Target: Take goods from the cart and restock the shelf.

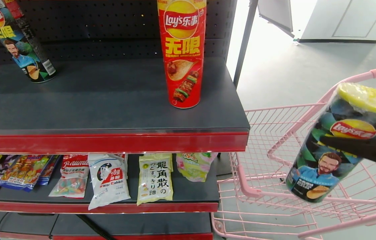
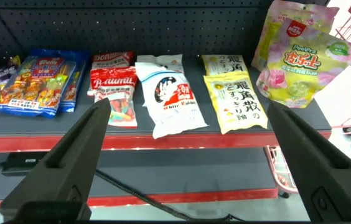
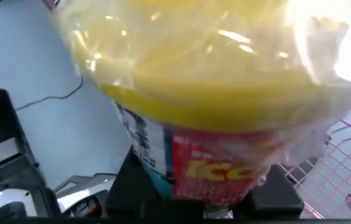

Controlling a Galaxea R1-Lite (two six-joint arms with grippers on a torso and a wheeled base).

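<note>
Blue-green chip can (image 1: 321, 173) tilted, yellow lid (image 1: 367, 98) uppermost, clamped in right hand (image 1: 341, 145)

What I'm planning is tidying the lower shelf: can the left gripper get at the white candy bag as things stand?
Probably yes. The left gripper is open and faces the lower shelf, the white candy bag lies at the shelf's front edge, and nothing stands between them.
</note>
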